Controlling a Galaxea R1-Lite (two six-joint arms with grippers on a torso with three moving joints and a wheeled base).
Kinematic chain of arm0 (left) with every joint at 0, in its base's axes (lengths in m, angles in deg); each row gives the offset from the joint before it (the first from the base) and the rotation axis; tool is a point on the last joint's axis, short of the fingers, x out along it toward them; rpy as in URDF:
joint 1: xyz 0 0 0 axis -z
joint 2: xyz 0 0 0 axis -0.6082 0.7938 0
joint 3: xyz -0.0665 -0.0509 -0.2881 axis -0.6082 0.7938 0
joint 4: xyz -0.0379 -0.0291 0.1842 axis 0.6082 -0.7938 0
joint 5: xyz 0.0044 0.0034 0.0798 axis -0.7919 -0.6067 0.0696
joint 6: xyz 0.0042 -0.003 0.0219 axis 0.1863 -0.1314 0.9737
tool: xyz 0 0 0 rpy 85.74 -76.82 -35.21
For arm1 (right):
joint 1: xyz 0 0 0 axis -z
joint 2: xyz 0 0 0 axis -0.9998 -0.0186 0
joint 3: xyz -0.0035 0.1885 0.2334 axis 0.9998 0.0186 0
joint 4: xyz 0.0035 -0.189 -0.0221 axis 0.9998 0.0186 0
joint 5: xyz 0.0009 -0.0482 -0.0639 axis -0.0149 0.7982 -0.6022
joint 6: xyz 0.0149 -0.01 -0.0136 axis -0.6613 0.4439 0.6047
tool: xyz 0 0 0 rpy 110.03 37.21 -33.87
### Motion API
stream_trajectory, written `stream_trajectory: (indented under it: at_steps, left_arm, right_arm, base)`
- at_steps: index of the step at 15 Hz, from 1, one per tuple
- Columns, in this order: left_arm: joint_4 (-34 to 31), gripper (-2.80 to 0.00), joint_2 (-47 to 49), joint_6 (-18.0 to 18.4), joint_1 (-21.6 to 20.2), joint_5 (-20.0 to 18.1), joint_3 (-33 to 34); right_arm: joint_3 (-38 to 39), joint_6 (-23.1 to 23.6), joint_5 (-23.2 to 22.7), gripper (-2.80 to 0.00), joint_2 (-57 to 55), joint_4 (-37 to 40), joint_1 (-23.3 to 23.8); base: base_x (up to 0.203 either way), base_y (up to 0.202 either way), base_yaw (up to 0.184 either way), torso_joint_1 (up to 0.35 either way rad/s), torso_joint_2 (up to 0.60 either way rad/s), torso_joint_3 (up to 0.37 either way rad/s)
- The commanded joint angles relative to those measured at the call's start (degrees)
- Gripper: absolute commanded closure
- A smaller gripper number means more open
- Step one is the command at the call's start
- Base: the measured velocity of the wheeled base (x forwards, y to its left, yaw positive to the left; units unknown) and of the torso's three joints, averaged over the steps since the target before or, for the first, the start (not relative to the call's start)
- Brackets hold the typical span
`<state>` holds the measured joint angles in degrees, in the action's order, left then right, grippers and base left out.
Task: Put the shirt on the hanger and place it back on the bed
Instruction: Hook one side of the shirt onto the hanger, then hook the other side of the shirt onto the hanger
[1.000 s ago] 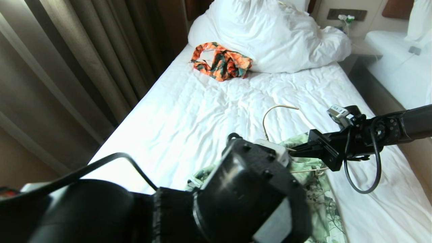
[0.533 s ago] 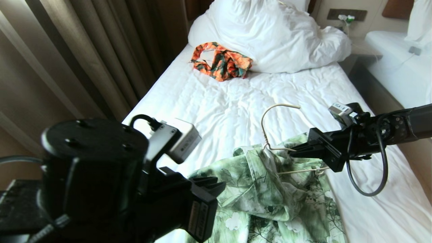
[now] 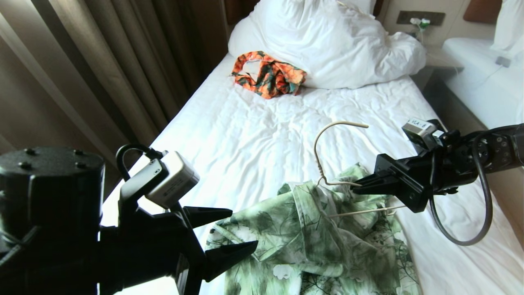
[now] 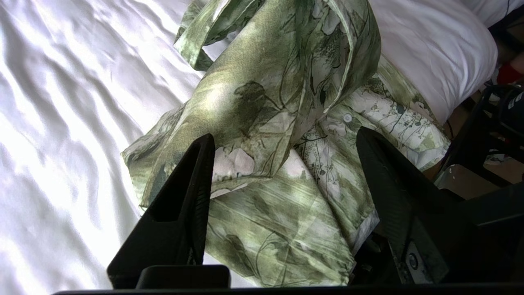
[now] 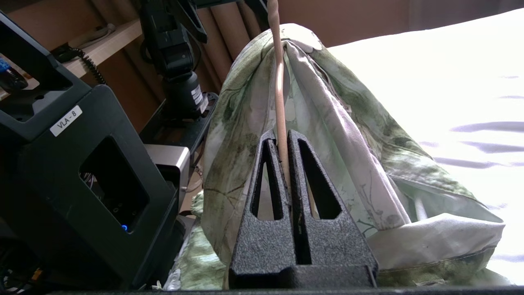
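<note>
Shirt (image 3: 319,237): crumpled on bed (image 3: 254,135), one shoulder draped over hanger (image 3: 327,164).
Hanger: partly inside shirt, hook exposed.
Right gripper (image 3: 358,186): clamped on hanger wire.
Left gripper (image 3: 239,231): spread, empty, beside shirt.
Remaining: seat second shoulder, lay flat.

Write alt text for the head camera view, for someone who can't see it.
The right gripper pinches the cream hanger inside the green floral shirt, crumpled on the white bed. The left gripper is open beside the shirt.
</note>
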<state>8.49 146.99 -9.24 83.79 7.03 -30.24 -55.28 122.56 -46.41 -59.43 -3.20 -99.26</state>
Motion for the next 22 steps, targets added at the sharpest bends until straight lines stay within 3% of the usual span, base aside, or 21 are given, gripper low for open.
stream_trajectory:
  at_steps: [1,5,10,17,18,22]
  left_arm:
    - [4.5,-2.80,0.8,1.4,-0.2,-0.4,2.4]
    - [5.8,-2.80,6.3,1.7,0.1,-1.2,1.4]
    - [18.9,-2.80,16.5,1.8,-0.3,-1.5,1.0]
    - [27.4,-2.80,26.6,1.8,-1.4,-1.4,-1.7]
    - [27.6,0.00,26.8,1.8,-1.4,-1.5,-2.1]
    - [27.6,0.00,26.5,1.7,-1.4,-1.6,-2.5]
  right_arm:
    - [0.7,0.3,-0.5,0.00,1.0,0.1,0.0]
    - [1.0,0.3,-0.5,0.00,1.1,0.1,-0.3]
    - [1.0,0.3,-0.5,0.00,1.2,0.1,-0.4]
    - [1.0,0.3,-0.5,0.00,0.7,0.1,-0.1]
    - [1.0,0.3,-0.5,0.00,0.5,0.0,0.0]
    - [0.9,0.3,-0.5,0.00,0.4,0.0,0.1]
  base:
    - [0.000,0.000,0.000,0.000,0.00,0.000]
    - [0.000,0.000,0.000,0.000,0.00,0.000]
    - [0.000,0.000,0.000,0.000,0.00,0.000]
    - [0.000,0.000,0.000,0.000,0.00,0.000]
    - [0.000,0.000,0.000,0.000,0.00,0.000]
    - [0.000,0.000,0.000,0.000,0.00,0.000]
